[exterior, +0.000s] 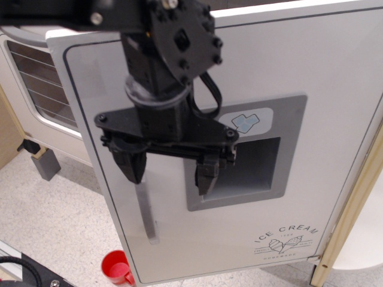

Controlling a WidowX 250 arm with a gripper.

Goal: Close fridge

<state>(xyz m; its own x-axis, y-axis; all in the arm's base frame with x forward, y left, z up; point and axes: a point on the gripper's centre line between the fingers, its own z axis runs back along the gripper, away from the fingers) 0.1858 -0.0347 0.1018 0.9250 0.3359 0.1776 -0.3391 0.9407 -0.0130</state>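
Observation:
The fridge door [311, 89] is large and white, standing ajar and swung out toward the camera. It has a grey vertical handle [147, 215], a grey recessed dispenser panel [251, 173] and an "ICE CREAM" logo [287, 239] at the lower right. My black gripper [169, 172] hangs in front of the door, open and empty. Its left finger [131, 164] sits just above the handle's top. Its right finger [206, 176] overlaps the dispenser panel's left edge. Whether the fingers touch the door cannot be told.
A white oven [36, 84] with a barred window and grey handle stands behind at the left. A red cup [116, 269] sits on the speckled floor below the door's corner. A grey block [45, 162] lies at the left. A wooden frame edge [353, 203] runs down the right.

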